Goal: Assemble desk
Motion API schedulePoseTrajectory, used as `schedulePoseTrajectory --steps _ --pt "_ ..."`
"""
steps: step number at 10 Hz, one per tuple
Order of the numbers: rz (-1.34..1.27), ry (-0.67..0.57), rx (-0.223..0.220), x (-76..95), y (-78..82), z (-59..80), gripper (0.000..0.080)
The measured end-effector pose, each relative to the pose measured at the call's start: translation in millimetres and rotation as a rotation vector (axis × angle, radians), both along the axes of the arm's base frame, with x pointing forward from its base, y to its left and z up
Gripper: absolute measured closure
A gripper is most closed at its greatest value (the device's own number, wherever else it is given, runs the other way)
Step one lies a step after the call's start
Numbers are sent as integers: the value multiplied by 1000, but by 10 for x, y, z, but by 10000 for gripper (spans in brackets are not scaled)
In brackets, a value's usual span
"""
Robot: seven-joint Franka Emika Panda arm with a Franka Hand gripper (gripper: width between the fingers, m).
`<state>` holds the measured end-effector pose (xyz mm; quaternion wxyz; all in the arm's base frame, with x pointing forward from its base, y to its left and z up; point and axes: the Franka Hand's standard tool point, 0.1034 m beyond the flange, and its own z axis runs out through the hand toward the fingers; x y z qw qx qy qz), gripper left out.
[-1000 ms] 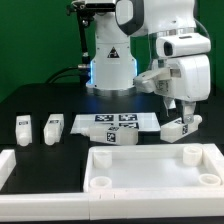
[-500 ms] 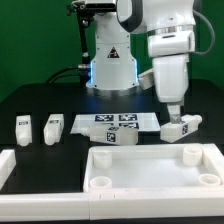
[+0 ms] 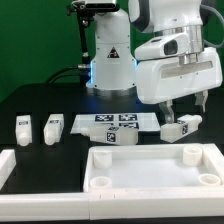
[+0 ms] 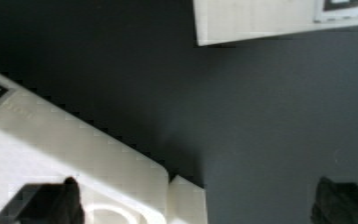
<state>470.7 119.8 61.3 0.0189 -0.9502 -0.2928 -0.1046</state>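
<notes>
Fingers (image 3: 187,106): spread wide apart and holding nothing. In the wrist view the two dark fingertips (image 4: 43,205) have black bench and some of a white part between them.
Below the fingers: the right-hand leg (image 3: 182,125), a short white block lying on the bench (image 3: 40,105) close under the fingers but not touching them. Its long axis is skewed towards the bench's back right corner, and its tagged side faces the camera.
Labels: there are black-and-white square tags on the legs, on the marker board (image 3: 115,121) and on the white parts in the wrist view. Their patterns are too small to read. A dark triangular sticker (image 3: 112,50) sits on the arm's base, also too small to read.
Tabletop (image 3: 150,168): a wide white slab lying flat along the front edge of the bench. Its long axis runs along that edge, and it lies with its round corner sockets facing up.
Other legs: the middle leg (image 3: 108,138) lies just beside the marker board's front edge. The two left legs (image 3: 22,128) (image 3: 50,128) lie near each other, apart, towards the bench's left edge.
Wrist view: the tabletop's edge crosses on a diagonal, with one socket (image 4: 114,215) near a fingertip. A second tagged white part (image 4: 274,20) lies across the dark gap, and I cannot tell which part it is.
Arm (image 3: 175,70): the hand points straight down with its broad face to the camera. The base stands at the middle of the back edge.
</notes>
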Motion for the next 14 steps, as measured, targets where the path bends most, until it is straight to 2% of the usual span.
schedulePoseTrajectory --steps 2,4,5,8,9,10,11,12,13,14 --pt "-250 38 49 -13 -22 8 151" --pt "-594 97 116 -74 62 50 151" --pt "-685 111 139 -48 -40 46 151" --pt "-833 131 170 -66 -7 37 151" --pt "-862 137 176 -70 -28 25 151" --pt "-998 185 193 -117 -164 -50 151" --pt "-1148 254 209 -180 -205 -97 151" --pt "-1251 313 223 -230 -195 -131 151" --pt "-1335 326 246 -244 -245 -163 151" --pt "-1371 331 250 -244 -225 -160 151"
